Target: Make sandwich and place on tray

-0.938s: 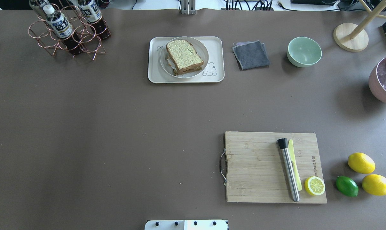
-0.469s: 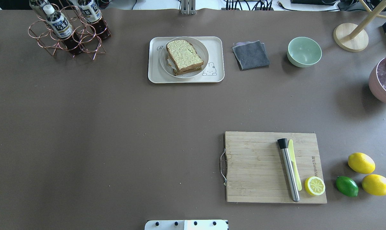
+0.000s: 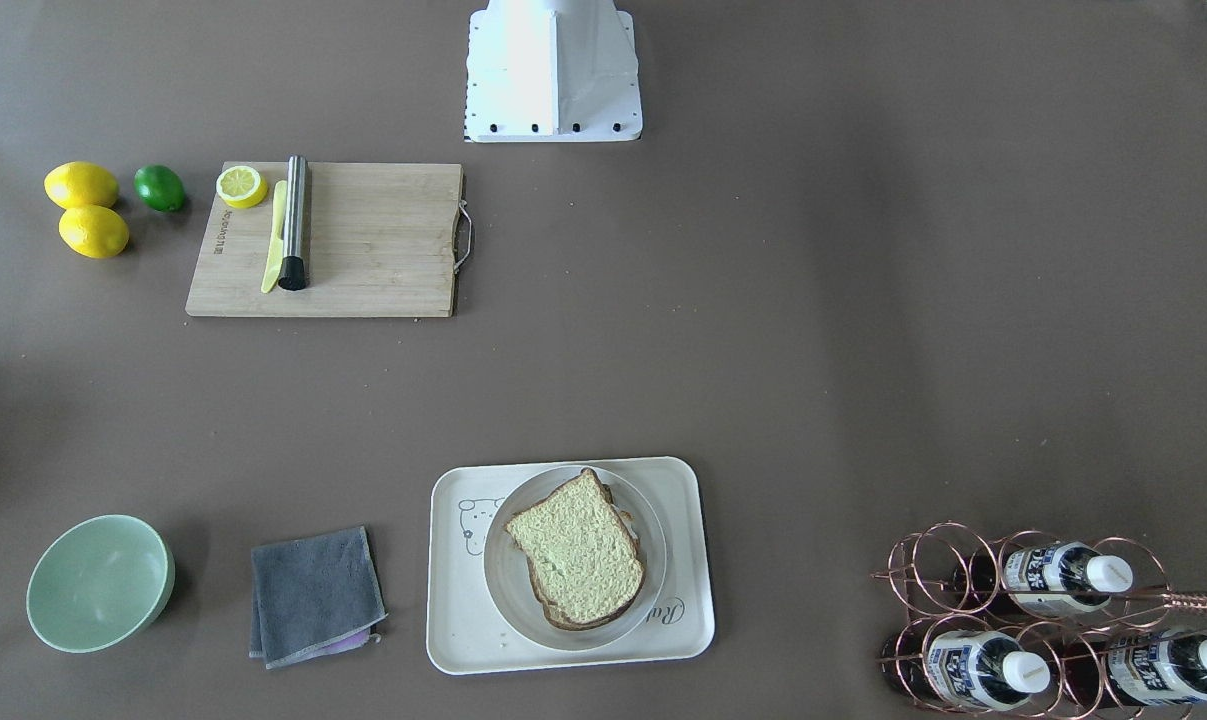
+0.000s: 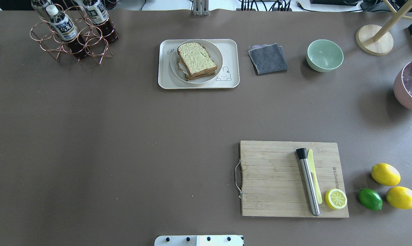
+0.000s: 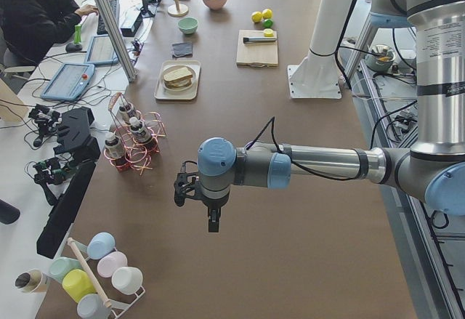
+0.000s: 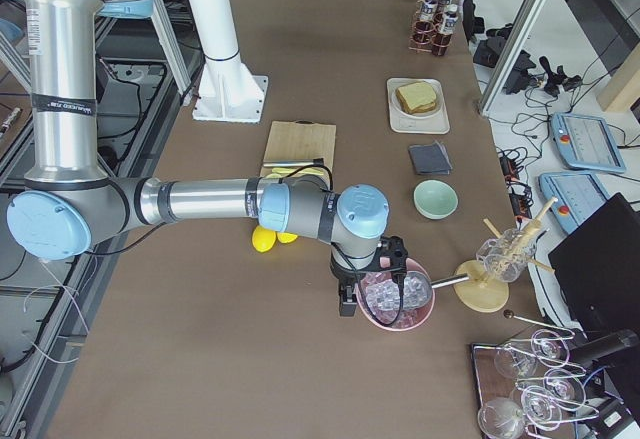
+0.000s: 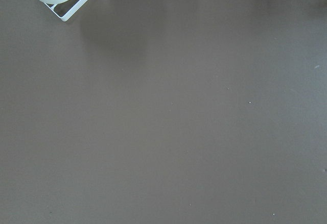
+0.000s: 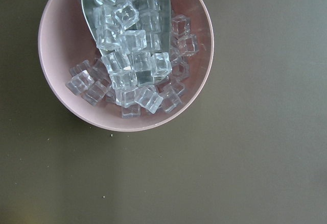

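Observation:
The sandwich, two slices of greenish-tan bread with a dark crust, lies on a round white plate that stands on the cream tray at the far middle of the table. A white edge of egg peeks out between the slices. It also shows in the front view on the tray. My left gripper hangs over bare table far off to the left; my right gripper hangs beside a pink ice bowl. I cannot tell whether either is open or shut.
A wooden cutting board holds a steel muddler, a yellow knife and a half lemon. Two lemons and a lime lie to its right. A grey cloth, a green bowl and a bottle rack stand along the far edge.

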